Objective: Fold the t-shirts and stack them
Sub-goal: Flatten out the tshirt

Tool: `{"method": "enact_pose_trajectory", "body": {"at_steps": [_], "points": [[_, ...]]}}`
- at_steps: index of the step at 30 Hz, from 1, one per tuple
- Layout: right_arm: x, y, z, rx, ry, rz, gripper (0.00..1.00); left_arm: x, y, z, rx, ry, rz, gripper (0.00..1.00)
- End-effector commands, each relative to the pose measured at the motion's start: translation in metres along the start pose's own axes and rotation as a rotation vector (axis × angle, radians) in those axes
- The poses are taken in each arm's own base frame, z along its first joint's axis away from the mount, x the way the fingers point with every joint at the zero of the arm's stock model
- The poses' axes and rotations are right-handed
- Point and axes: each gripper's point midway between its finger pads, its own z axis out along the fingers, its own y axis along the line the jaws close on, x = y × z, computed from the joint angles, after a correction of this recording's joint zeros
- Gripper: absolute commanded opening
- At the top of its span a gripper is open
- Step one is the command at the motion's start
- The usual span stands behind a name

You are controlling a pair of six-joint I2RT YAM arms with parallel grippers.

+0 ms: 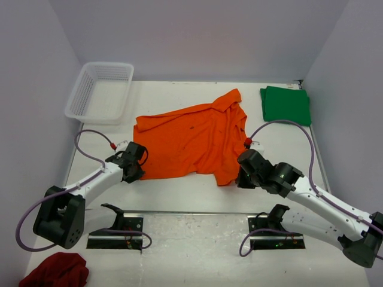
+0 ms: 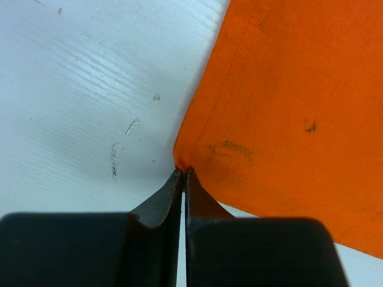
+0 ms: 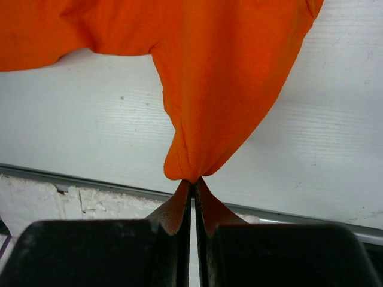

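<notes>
Across the middle of the top view, the orange shirt (image 1: 194, 140) lay spread and rumpled, collar toward the upper right; the folded green shirt (image 1: 286, 105) sat at upper right. The left gripper (image 2: 182, 173) and right gripper (image 3: 192, 182) each pinched a lower orange corner, fingers pressed together, hiding the caught cloth.

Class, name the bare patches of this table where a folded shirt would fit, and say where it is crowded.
Free: the far strip between the basket and the green shirt; the near table in front of the metal rail. Crowded: the middle, where left gripper and right gripper pinch the orange shirt.
</notes>
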Motion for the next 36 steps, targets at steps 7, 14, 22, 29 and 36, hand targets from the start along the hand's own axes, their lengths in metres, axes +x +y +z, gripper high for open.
{"method": "enact_pose_trajectory", "body": {"at_steps": [7, 14, 22, 29, 36], "points": [[-0.021, -0.020, -0.015, 0.118, -0.101, 0.053, 0.00, 0.013, 0.005, -0.009, 0.048, 0.037, -0.013, 0.00], [-0.029, -0.034, -0.035, 0.170, -0.142, 0.095, 0.00, -0.006, -0.002, -0.034, 0.109, -0.032, -0.088, 0.00], [-0.034, -0.044, -0.052, 0.198, -0.169, 0.096, 0.00, -0.047, -0.002, -0.071, 0.116, -0.164, -0.132, 0.00], [-0.030, -0.056, -0.055, 0.258, -0.155, 0.095, 0.00, -0.057, 0.006, -0.083, 0.107, -0.206, -0.176, 0.00], [-0.042, -0.060, -0.069, 0.277, -0.198, 0.097, 0.00, -0.080, 0.015, -0.104, 0.096, -0.283, -0.209, 0.00]]}}
